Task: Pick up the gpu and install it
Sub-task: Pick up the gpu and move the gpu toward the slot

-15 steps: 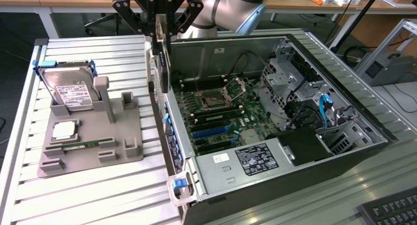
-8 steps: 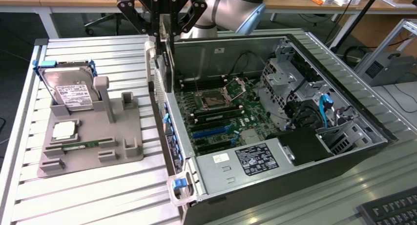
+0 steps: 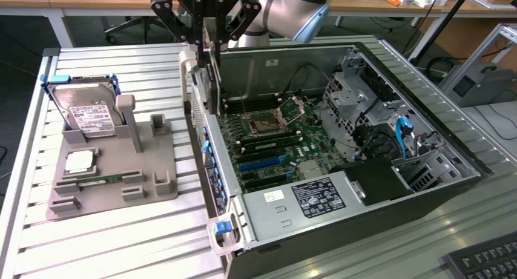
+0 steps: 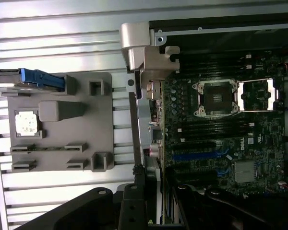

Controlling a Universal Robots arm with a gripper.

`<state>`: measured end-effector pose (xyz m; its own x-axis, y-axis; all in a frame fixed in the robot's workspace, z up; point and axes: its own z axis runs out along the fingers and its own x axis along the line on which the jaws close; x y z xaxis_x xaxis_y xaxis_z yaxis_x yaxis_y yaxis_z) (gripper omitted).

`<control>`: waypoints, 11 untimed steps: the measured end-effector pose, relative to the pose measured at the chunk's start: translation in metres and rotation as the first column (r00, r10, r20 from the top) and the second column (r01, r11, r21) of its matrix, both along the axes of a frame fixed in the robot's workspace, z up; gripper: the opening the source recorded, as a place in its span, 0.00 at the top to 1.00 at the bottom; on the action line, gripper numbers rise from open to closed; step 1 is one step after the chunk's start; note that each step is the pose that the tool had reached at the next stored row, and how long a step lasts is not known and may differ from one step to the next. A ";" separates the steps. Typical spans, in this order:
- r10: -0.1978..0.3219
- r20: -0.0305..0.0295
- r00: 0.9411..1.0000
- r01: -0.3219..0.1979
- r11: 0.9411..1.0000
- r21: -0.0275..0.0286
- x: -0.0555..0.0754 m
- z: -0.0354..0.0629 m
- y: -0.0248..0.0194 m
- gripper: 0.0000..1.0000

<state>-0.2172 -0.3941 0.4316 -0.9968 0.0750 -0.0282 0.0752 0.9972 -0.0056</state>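
The gpu (image 3: 214, 79) is a thin dark card hanging edge-on and upright. It hangs just above the rear wall of the open computer case (image 3: 198, 128). My gripper (image 3: 208, 46) is shut on its upper part, with a black finger on each side. In the wrist view the gpu (image 4: 152, 191) shows as a narrow silver-and-dark strip between my fingers (image 4: 134, 201). It hangs over the case's rear edge, beside the motherboard (image 4: 221, 139). The motherboard (image 3: 270, 143) lies flat inside the case, and its blue expansion slots (image 3: 263, 164) lie below and to the exterior view's right of the card.
A grey parts fixture (image 3: 154, 170) sits at the exterior view's left of the case. It holds a silver hard drive (image 3: 89, 112), a square processor chip (image 3: 79, 162) and a green memory stick (image 3: 101, 180). Drive cages and cables (image 3: 388, 134) fill the case's far side. A keyboard (image 3: 485, 261) lies at the front right.
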 end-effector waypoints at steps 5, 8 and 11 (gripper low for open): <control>0.000 0.000 1.000 0.000 1.000 0.000 0.004 -0.0001 0.0000 0.73; 0.000 0.000 1.000 0.000 1.000 0.000 0.006 -0.0001 0.0000 0.73; 0.000 0.000 1.000 0.000 1.000 0.000 0.008 -0.0001 0.0000 0.73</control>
